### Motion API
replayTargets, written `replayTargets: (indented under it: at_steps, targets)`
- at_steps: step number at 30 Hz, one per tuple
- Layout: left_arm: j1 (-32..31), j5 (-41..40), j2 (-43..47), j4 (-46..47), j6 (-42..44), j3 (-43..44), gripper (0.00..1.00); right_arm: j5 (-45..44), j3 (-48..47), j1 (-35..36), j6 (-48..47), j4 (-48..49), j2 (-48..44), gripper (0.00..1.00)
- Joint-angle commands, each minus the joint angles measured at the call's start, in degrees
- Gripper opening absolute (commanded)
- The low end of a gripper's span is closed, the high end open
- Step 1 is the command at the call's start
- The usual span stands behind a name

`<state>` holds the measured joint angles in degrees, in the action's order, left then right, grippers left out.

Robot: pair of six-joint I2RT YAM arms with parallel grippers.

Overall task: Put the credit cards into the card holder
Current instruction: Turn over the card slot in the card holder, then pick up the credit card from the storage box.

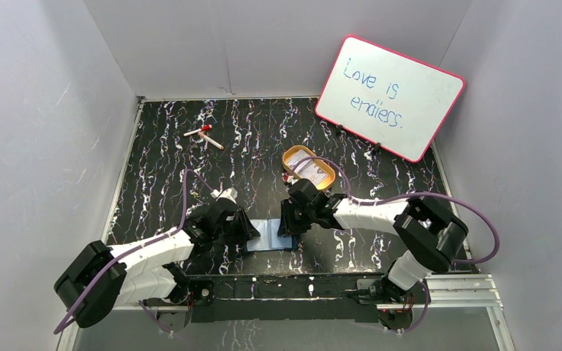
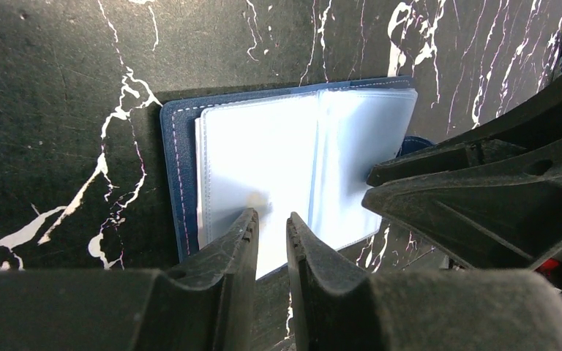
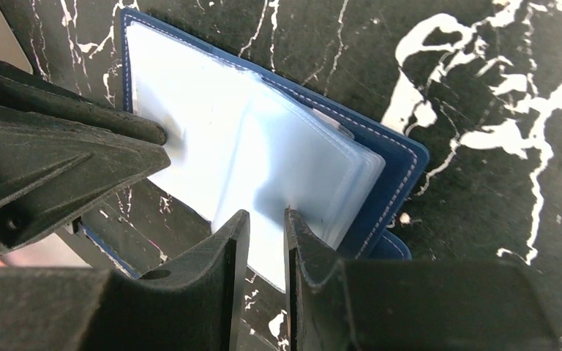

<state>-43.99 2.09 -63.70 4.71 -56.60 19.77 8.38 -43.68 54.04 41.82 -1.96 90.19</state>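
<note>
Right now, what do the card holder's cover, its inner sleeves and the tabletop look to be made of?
Card holder cover: navy leather or faux leather, matte, pale stitching along the edge. Inner sleeves: soft translucent plastic, frosted, with glare. Tabletop: black marble-look surface with white veins, possibly printed laminate.

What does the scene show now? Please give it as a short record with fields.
card holder: lying open, clear sleeves up
left gripper: tips at left sleeves, narrow gap
right gripper: tips at right sleeves, narrow gap
credit cards: pale, in tin
tin: behind holder, apart from it
</note>
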Motion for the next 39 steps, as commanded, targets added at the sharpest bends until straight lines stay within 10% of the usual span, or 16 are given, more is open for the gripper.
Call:
replayTargets:
  at_steps: [1, 10, 18, 39]
  targets:
    - [-0.05, -1.30, 1.38, -3.29, 0.43, -1.03, 0.20, -3.94, 0.96, -0.52, -0.81, -4.75, -4.05, 0.33]
    - [-0.05, -2.09, 7.38, -8.53, 2.01, 4.53, 0.41, -7.89, -10.88, -3.34, -6.02, -15.26, -13.85, 0.39]
    - [0.00, -8.32, 15.41, -18.50, 3.33, 9.42, 0.60, -5.69, -13.66, -20.81, -5.35, -11.28, -15.22, 0.47]
    - [0.04, -19.37, 17.24, -26.34, -4.88, 3.92, 0.65, -12.63, -21.28, -27.76, 20.19, 2.60, 9.74, 0.62]
